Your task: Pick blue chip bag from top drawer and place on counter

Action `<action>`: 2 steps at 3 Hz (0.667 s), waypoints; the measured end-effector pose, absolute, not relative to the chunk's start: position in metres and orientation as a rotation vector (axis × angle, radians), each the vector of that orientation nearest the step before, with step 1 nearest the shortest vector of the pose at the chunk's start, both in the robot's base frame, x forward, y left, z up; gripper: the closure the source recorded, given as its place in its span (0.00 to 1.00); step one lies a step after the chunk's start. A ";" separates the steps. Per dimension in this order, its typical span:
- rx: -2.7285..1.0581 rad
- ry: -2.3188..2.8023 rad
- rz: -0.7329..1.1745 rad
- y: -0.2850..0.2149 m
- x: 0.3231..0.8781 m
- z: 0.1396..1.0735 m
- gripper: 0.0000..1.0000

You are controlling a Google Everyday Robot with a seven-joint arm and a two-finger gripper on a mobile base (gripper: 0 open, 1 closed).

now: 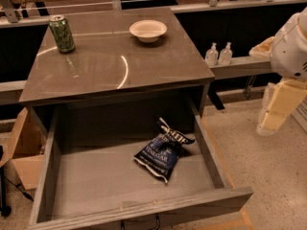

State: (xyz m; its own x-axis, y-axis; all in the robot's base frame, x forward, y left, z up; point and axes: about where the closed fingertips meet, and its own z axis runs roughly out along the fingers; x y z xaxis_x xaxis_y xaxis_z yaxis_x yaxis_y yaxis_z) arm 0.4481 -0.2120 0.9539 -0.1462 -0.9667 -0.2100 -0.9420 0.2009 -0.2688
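Note:
The blue chip bag [163,152], dark navy with white lettering and a black-and-white top edge, lies crumpled on the floor of the open top drawer [96,181], right of centre and near the back. The drawer is pulled fully out below the counter [115,61]. My gripper [276,111], white with cream parts, hangs beyond the drawer's right side over the floor. It is well apart from the bag and holds nothing that I can see.
A green drink can [62,32] stands at the counter's back left and a white bowl [148,30] at the back centre. Two small clear bottles [218,54] stand on a ledge to the right. A cardboard box [21,150] sits left of the drawer.

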 end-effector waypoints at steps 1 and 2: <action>-1.891 1.995 -0.042 -0.202 0.466 0.917 0.00; -2.039 1.798 0.033 -0.183 0.484 0.880 0.00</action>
State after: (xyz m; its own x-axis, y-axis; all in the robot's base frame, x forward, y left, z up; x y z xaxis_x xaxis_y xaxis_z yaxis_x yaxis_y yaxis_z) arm 0.4836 -0.1833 0.8796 0.1637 -0.9433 -0.2889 -0.9533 -0.0758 -0.2925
